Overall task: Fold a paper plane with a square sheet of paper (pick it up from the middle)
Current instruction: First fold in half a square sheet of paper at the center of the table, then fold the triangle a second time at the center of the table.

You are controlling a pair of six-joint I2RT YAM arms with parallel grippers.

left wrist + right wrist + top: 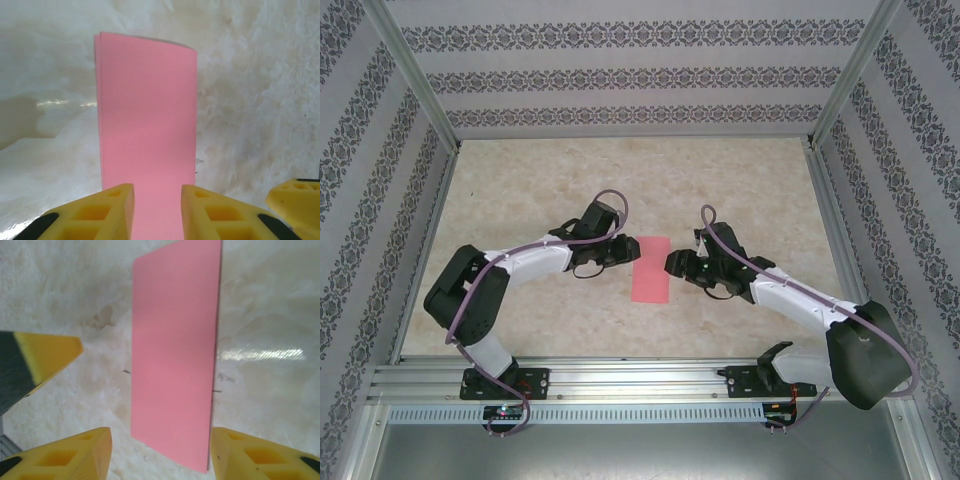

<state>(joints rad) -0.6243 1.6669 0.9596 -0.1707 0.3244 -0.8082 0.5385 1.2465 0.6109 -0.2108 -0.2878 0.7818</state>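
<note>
Pale marbled table [520,200] carries the folded pink sheet of paper [650,268], flat between my arms. Left gripper [618,250] and right gripper [672,263] stand open, holding nothing. I should press the crease evenly.

The work area is enclosed on the left, far and right by walls [620,70] papered in white with bands of dark floral ornament. A beige, marbled table top [550,180] is framed by aluminium posts [415,75] at the far corners, and an aluminium rail [640,378] is mounted along the near edge. Soft glare [260,354] is reflected on the glossy surface.
</note>
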